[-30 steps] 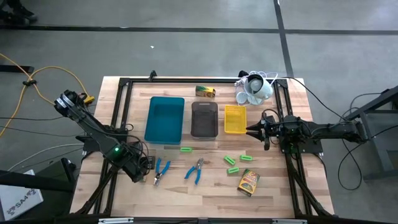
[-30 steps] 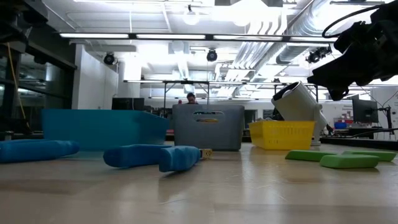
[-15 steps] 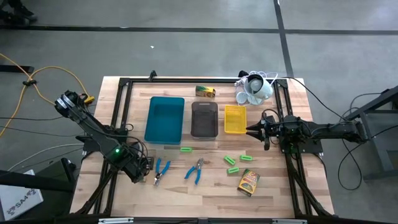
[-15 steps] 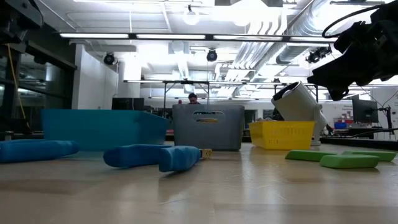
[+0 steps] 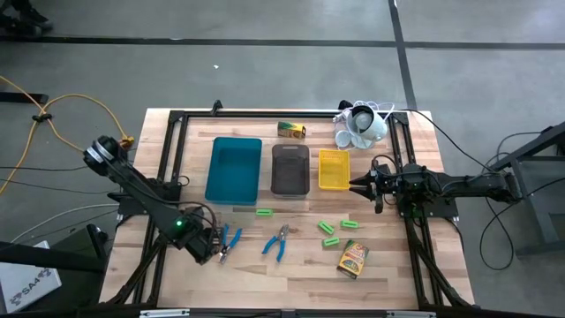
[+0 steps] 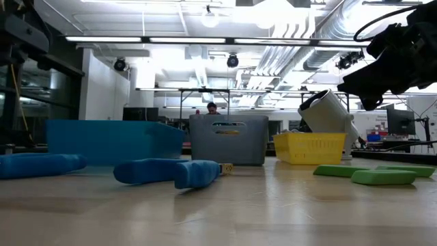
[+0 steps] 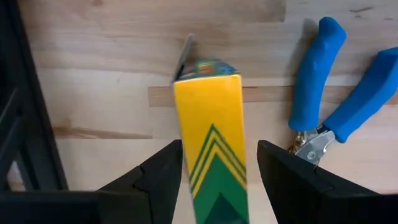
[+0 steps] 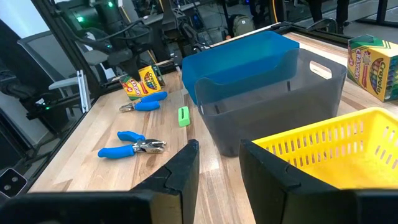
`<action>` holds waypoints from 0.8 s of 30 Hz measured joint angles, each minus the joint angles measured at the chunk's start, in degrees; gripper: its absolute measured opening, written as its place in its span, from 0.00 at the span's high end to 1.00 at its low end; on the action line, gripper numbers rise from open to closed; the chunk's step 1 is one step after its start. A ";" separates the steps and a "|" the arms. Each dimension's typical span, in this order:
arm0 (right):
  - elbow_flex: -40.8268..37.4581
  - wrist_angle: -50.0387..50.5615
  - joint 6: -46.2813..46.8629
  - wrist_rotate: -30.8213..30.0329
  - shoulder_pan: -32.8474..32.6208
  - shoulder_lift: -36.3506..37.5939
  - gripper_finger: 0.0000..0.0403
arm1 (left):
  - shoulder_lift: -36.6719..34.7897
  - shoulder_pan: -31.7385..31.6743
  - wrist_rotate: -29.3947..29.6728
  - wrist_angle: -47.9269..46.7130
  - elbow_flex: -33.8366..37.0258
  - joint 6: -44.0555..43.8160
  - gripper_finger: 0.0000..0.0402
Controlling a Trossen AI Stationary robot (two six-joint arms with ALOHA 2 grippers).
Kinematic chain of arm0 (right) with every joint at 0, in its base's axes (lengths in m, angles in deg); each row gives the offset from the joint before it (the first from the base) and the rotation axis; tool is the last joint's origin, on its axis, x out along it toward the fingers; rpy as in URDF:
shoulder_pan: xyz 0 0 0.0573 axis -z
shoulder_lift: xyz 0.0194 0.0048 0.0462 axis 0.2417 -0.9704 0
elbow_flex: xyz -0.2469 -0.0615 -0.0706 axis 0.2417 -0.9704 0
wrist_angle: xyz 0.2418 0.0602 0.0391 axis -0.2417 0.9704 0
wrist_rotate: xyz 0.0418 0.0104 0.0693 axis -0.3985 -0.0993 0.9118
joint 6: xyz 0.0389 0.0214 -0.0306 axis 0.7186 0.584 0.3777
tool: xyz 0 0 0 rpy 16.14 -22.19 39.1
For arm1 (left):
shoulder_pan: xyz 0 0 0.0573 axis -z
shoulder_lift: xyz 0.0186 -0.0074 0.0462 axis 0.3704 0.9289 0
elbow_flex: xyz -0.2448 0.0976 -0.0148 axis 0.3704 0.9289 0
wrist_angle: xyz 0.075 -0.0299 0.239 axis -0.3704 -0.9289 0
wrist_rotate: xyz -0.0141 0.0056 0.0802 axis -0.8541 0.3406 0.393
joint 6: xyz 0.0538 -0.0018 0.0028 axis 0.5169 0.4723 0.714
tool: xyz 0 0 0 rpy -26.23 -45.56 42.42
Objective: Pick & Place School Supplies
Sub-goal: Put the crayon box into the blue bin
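A yellow-and-green crayon box [image 7: 208, 112] lies on the wood at the table's near left, next to blue-handled pliers [image 7: 329, 106]. My left gripper [image 7: 219, 152] points down over it and is open, with one finger on each side of the box. In the high view the gripper [image 5: 207, 246] covers that box. A second pair of pliers [image 5: 278, 241], several green sticks [image 5: 328, 233] and another box [image 5: 352, 258] lie on the near half. A third box [image 5: 291, 130] lies at the far edge. My right gripper [image 5: 357, 185] waits open beside the yellow tray [image 5: 334, 168].
Teal [image 5: 235, 168], grey [image 5: 290, 168] and yellow trays stand side by side in the middle. A white cup-like cluster with cords [image 5: 360, 125] sits at the far right. A black frame rail [image 5: 168, 177] runs along the table's left side, close to my left arm.
My left gripper has come down and moved a little toward the table's right and near edges, over the crayox box beside the pliers. Its fingers have stayed open. Nothing on the table has moved.
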 joint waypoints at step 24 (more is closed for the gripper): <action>0.00 -0.01 0.00 0.00 0.00 0.01 0.74 | 0.27 0.00 -2.23 -0.02 0.00 -1.72 0.74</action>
